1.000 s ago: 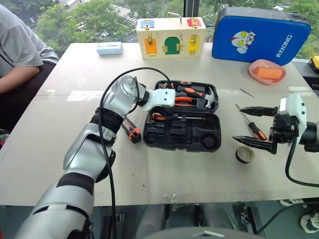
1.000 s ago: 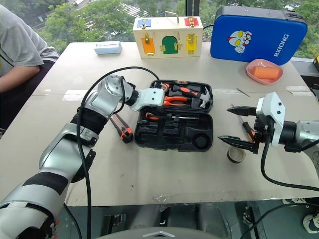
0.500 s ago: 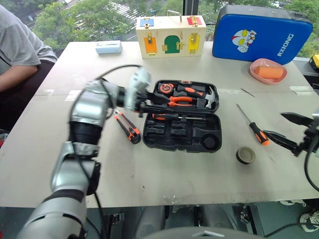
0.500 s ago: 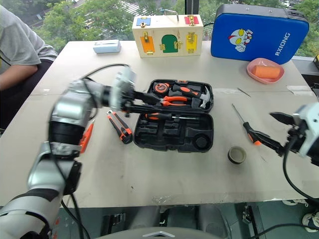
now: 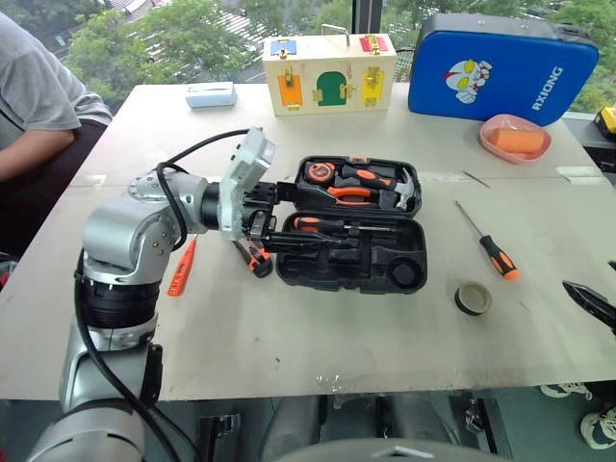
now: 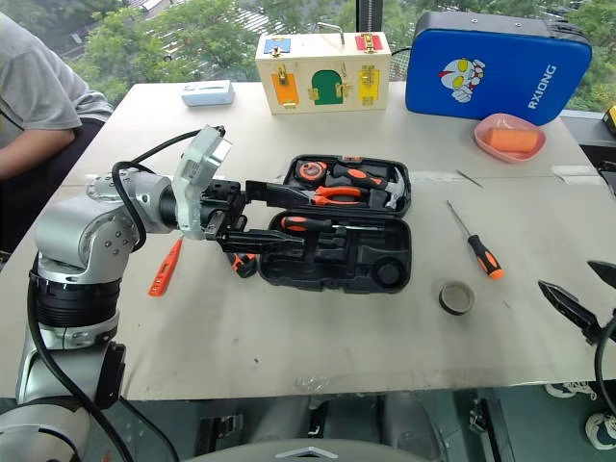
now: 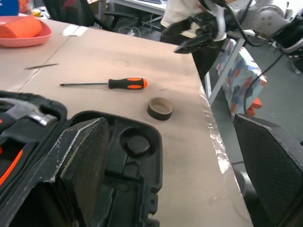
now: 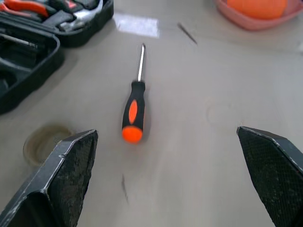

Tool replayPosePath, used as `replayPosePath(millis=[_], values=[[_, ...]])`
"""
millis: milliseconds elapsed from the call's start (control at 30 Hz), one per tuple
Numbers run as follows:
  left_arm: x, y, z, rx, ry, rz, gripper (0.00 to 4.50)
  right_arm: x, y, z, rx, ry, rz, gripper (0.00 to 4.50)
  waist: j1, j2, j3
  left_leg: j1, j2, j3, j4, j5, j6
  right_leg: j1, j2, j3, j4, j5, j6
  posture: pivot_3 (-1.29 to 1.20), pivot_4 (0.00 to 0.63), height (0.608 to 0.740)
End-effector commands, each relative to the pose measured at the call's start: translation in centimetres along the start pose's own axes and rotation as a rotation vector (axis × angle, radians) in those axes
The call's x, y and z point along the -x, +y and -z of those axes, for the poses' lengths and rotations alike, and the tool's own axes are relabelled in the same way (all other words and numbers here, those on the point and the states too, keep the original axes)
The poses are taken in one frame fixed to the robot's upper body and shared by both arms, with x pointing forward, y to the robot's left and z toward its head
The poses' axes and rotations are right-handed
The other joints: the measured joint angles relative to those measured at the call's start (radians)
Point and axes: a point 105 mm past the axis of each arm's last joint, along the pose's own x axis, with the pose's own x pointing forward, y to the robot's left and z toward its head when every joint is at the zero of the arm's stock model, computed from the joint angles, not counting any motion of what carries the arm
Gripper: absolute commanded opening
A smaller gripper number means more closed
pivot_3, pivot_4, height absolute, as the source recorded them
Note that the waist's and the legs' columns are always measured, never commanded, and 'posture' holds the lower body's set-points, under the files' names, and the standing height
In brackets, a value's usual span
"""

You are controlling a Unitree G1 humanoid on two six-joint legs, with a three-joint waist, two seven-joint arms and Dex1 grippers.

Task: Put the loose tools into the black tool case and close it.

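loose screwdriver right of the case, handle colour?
Black and orange screwdriver, orange at the butt; right wrist view shows it best.

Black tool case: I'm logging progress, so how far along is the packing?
Done: one screwdriver lies in the open black tool case. In hand: nothing; the left end effector is open beside the case, and the right end effector is open and empty. Left on the table: another screwdriver, tape roll, utility knife, orange tester screwdriver; then closing the case.

Matt plastic, bare metal
Black tool case (image 5: pixel 351 262) is matt moulded plastic; screwdriver (image 5: pixel 488 243) has a shiny metal shaft; table (image 5: pixel 318 337) is smooth and matt.
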Motion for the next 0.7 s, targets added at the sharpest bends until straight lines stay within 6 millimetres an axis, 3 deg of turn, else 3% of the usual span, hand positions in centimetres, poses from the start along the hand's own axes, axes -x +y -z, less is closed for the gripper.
replayPosePath(millis=[33,233,500,600,700], values=[[0.2,-0.7,-0.2,-0.047,0.018,-0.004,4.43,-2.3,-0.1,-0.3,0.024,0.017,-0.002,4.50,0.003,0.000,0.000,0.000,0.000,0.000,0.000,0.000,0.000,0.000,0.000,0.000,0.000,0.000,0.000,0.00,0.150,0.735],[0.6,-0.9,0.4,-0.071,0.064,-0.024,4.43,-6.8,0.4,0.6,0.023,0.033,-0.007,4.50,0.011,0.000,0.000,0.000,0.000,-0.001,0.000,0.000,0.000,0.000,0.000,0.003,-0.001,0.000,0.000,0.00,0.150,0.735],[0.7,-0.2,0.4,-0.092,0.089,-0.046,4.43,-10.7,1.1,5.1,-0.054,0.123,0.065,4.50,0.009,0.001,0.001,-0.003,-0.001,-0.001,0.000,0.002,-0.004,-0.002,0.002,0.001,-0.001,0.000,0.000,0.00,0.150,0.735],[0.8,0.1,0.4,-0.095,0.098,-0.057,4.50,-11.1,0.8,6.5,-0.083,0.139,0.119,3.64,0.005,0.000,0.000,-0.002,-0.001,-0.001,0.000,0.002,-0.004,-0.002,0.004,0.002,-0.001,0.000,0.000,0.00,0.150,0.735],[1.1,0.2,0.5,-0.088,0.109,-0.066,4.50,-11.1,1.4,6.9,-0.073,0.125,0.115,2.19,0.004,-0.001,0.000,0.000,0.000,0.001,0.000,0.002,-0.003,-0.001,0.005,0.003,0.000,0.000,0.000,0.00,0.150,0.735]])
